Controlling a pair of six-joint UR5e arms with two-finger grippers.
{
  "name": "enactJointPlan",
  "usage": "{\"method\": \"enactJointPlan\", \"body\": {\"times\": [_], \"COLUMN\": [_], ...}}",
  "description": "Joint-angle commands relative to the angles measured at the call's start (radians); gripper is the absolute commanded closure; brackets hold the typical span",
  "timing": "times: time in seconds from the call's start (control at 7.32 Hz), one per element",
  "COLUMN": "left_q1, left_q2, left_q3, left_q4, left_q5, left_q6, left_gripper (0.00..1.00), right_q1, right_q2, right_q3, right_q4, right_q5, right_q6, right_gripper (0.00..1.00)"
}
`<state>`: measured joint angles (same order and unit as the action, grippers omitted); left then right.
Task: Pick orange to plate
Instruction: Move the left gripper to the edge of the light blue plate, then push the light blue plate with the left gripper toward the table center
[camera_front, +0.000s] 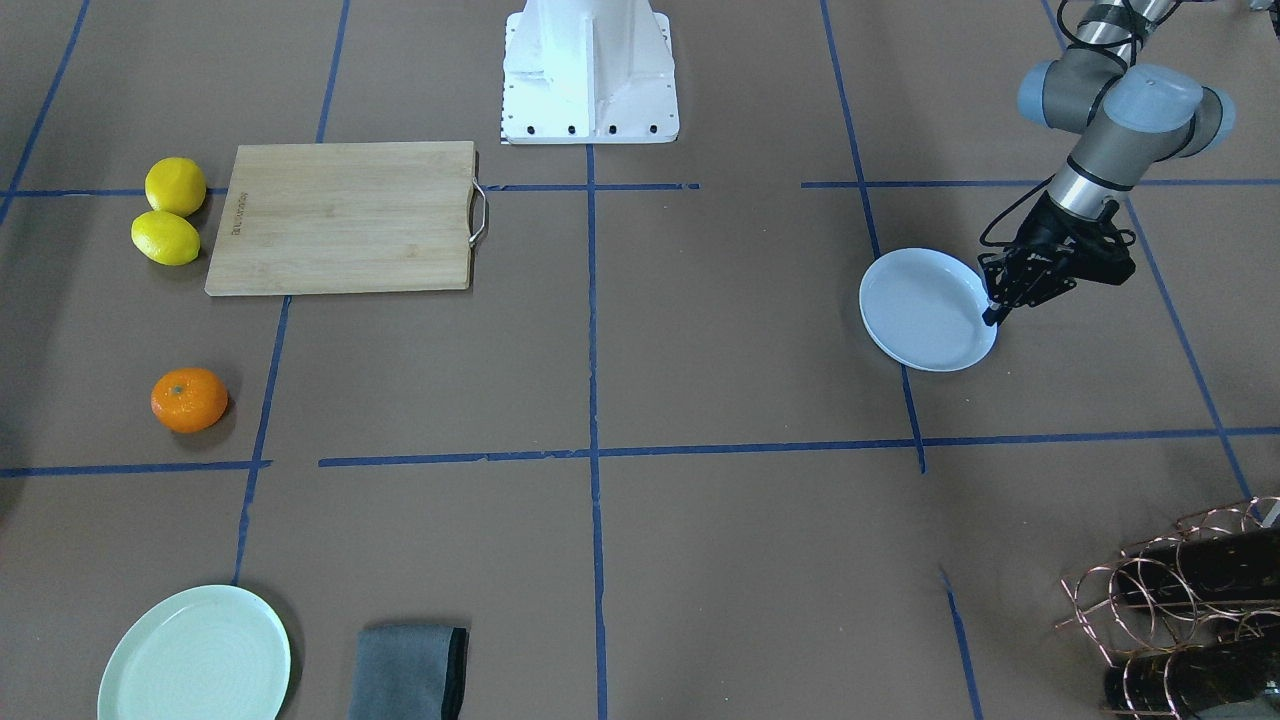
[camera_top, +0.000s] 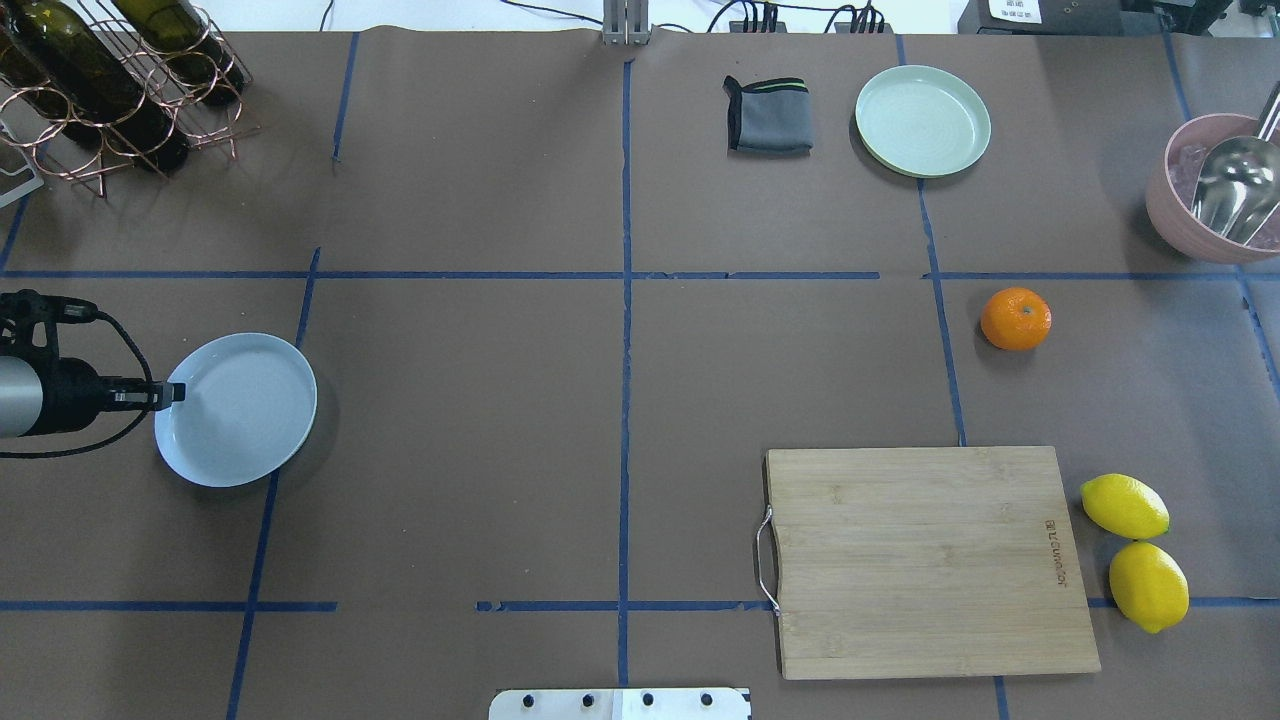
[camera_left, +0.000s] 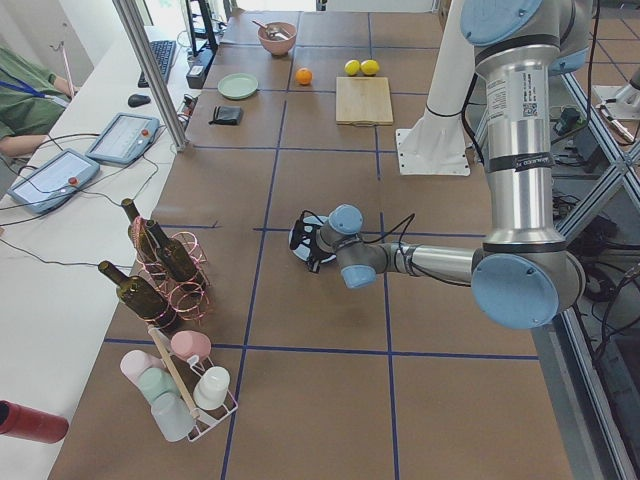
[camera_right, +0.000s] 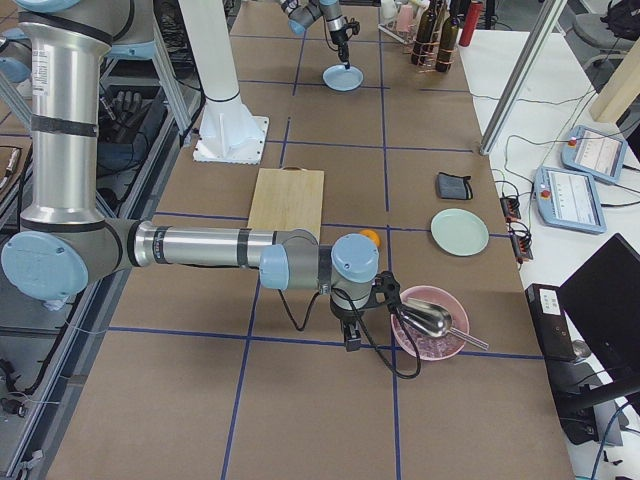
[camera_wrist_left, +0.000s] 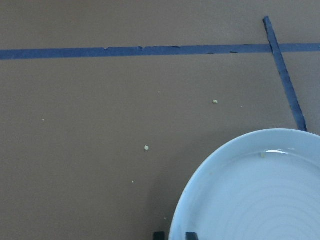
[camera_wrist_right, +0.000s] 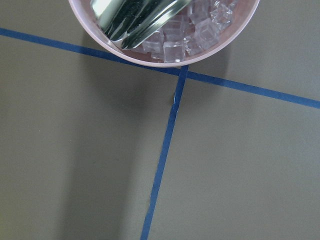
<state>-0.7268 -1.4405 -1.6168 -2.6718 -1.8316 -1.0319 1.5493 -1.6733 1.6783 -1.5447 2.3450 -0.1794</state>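
The orange (camera_top: 1015, 319) lies alone on the brown table, on the robot's right side; in the front-facing view the orange (camera_front: 189, 400) shows at the left. The pale bluish-white plate (camera_top: 240, 410) is far off on the left side. My left gripper (camera_top: 175, 393) is at the plate's near-left rim, and in the left wrist view its two fingertips (camera_wrist_left: 159, 235) straddle the edge of the plate (camera_wrist_left: 260, 195), shut on it. My right gripper (camera_right: 350, 338) hangs low over the table beside the pink bowl, away from the orange (camera_right: 370, 237); I cannot tell whether it is open or shut.
A wooden cutting board (camera_top: 930, 560) with two lemons (camera_top: 1135, 540) beside it sits near the robot's right. A mint-green plate (camera_top: 922, 120) and a grey cloth (camera_top: 768, 115) are at the far edge. A pink bowl of ice with a metal scoop (camera_top: 1215, 190) stands far right, a wine rack (camera_top: 110, 80) far left.
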Motion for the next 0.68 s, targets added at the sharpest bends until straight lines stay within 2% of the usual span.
{"method": "enactJointPlan", "body": {"times": [0.0,0.14,0.27,0.41,0.55], "left_q1": [0.0,0.0,0.001,0.001,0.004], "left_q2": [-0.006,-0.027,-0.097,-0.186,-0.312], "left_q3": [-0.065,-0.109,-0.101,-0.086,-0.065], "left_q4": [0.004,0.013,0.016,0.026,0.124], "left_q5": [-0.017,-0.038,-0.041,-0.04,-0.037], "left_q6": [0.006,0.004,0.0,-0.005,-0.007], "left_gripper": [1.0,1.0,1.0,1.0,1.0], "right_q1": [0.0,0.0,0.0,0.0,0.0], "right_q2": [0.0,0.0,0.0,-0.002,-0.008], "right_q3": [0.0,0.0,0.0,0.0,0.001], "right_q4": [0.001,0.0,0.0,0.0,0.001], "right_q5": [0.0,-0.001,-0.001,-0.001,0.0], "right_q6": [0.0,0.0,0.0,-0.002,-0.002], "right_gripper": [0.0,0.0,0.0,0.0,0.0]}}
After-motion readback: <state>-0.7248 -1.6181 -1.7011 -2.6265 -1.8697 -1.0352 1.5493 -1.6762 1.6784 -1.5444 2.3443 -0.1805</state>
